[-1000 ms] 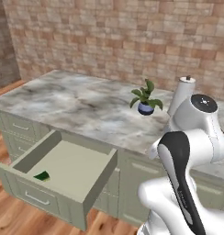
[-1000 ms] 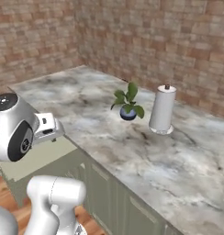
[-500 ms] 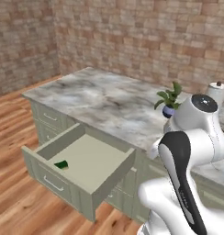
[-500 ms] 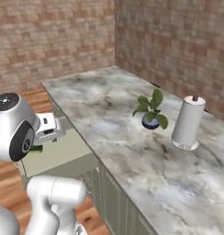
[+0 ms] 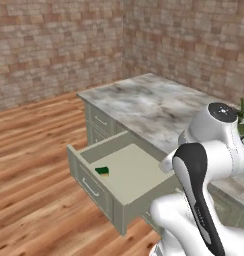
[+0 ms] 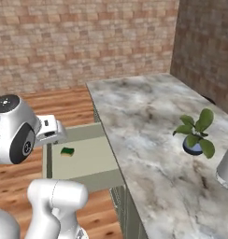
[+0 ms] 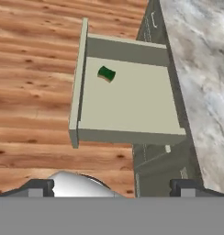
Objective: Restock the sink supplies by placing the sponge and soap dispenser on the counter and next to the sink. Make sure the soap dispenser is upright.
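Observation:
The sponge (image 5: 102, 171) (image 6: 67, 151) (image 7: 106, 74), a small green block with a yellowish edge, lies flat on the floor of an open sage-green drawer (image 5: 91, 187) (image 6: 85, 163) (image 7: 127, 108), near its front corner. My gripper (image 7: 113, 189) hangs well above the drawer and looks down into it. It is open, its fingertips (image 7: 40, 187) stand wide apart, and nothing is between them. The soap dispenser and the sink are out of view.
The drawer juts out from a marble island top (image 5: 144, 100) (image 6: 144, 121) (image 7: 201, 69) over wooden floor (image 5: 39, 130). A potted plant (image 6: 195, 135) and a white paper towel roll (image 6: 226, 170) stand on the marble. Brick walls close the corner behind.
The base has driven and turned, so the whole scene has slid across both base views; the open drawer with the sponge now sits farther right. The gripper stays open.

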Robot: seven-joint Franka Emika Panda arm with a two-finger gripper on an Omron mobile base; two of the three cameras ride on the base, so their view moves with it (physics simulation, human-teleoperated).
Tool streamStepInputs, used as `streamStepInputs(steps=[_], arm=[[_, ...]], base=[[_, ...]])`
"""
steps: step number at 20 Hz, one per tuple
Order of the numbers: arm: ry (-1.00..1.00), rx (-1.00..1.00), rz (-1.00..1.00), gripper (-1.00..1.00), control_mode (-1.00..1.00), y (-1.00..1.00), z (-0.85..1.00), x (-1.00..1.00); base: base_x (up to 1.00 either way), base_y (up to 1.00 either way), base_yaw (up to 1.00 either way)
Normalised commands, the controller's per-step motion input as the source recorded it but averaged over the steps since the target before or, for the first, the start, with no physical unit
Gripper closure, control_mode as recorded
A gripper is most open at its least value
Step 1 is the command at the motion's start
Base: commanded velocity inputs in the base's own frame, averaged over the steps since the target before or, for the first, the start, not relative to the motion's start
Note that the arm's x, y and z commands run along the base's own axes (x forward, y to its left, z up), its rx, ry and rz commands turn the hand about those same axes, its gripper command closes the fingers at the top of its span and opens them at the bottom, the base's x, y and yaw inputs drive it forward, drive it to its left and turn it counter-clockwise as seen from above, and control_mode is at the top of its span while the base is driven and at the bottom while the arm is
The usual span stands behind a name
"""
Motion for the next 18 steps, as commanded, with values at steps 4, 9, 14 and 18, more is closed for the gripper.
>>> streamStepInputs(steps=[4,9,14,18], arm=[[0.00,0.00,0.00,-1.00,1.00,0.00,0.00,0.00],[0.00,0.00,0.40,-1.00,-1.00,-0.03,-0.07,0.60],[0.07,0.00,0.39,-1.00,-1.00,0.01,-0.19,1.00],[0.16,-0.02,0.31,-1.00,-1.00,0.13,-0.29,0.98]], base=[[0.07,0.00,0.39],[0.00,0.00,0.00],[0.00,0.00,0.00],[0.00,0.00,0.00]])
